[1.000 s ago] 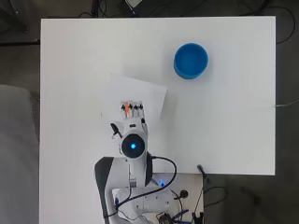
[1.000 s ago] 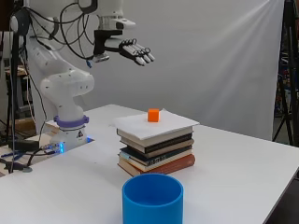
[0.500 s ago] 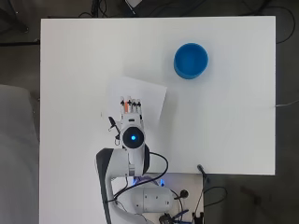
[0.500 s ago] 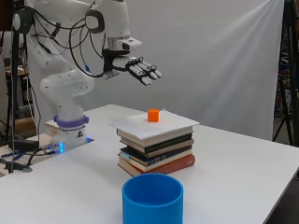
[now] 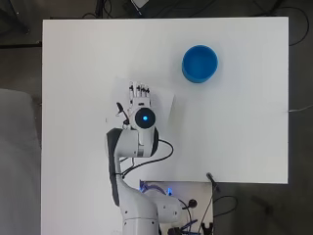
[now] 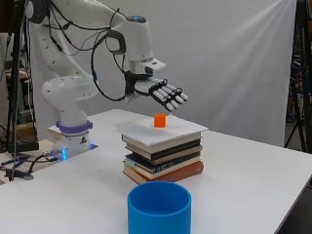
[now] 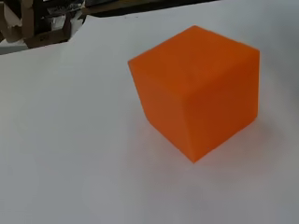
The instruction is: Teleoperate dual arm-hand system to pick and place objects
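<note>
A: White table (image 6: 253,170) carries a stack of books (image 6: 163,156); where's the small orange cube (image 6: 160,120)?

B: On the stack's white top cover. Black-and-white hand (image 6: 163,92) hovers above it, fingers (image 6: 174,100) extended, released. Blue round plastic cup (image 6: 159,208) stands well apart.

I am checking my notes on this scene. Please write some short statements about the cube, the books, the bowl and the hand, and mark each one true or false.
1. The orange cube rests on top of the stack of books. True.
2. The hand is shut on the cube. False: it hovers above the cube with fingers extended, holding nothing.
3. The blue bowl stands on the books. False: it stands on the white table, apart from the stack.
4. The blue bowl is empty. True.
</note>
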